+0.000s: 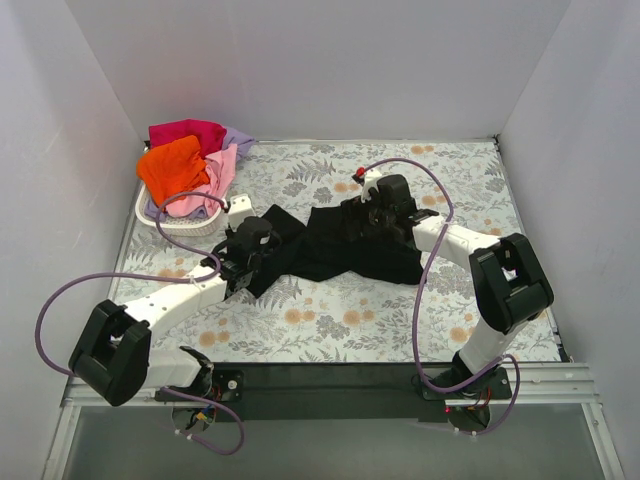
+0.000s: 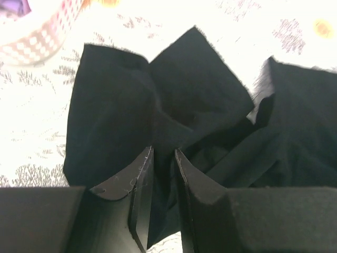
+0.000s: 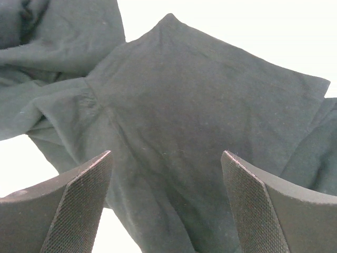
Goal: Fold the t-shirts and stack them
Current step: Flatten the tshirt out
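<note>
The large black t-shirt (image 1: 345,250) lies crumpled in the middle of the flowered table. My left gripper (image 1: 264,232) is at its left end, jaws closed to a narrow gap and empty, with the black cloth (image 2: 121,105) lying below them (image 2: 163,154). My right gripper (image 1: 366,208) hovers over the shirt's upper right part, open wide and empty (image 3: 166,154), with black cloth (image 3: 200,105) spread under it. The orange (image 1: 172,165), magenta-red (image 1: 190,132), pink (image 1: 215,180) and lavender (image 1: 238,140) shirts are heaped in the basket.
The white lattice basket (image 1: 185,228) stands at the back left, close to my left gripper; its rim shows in the left wrist view (image 2: 42,37). White walls close in the table on the left, back and right. Purple cables loop off both arms.
</note>
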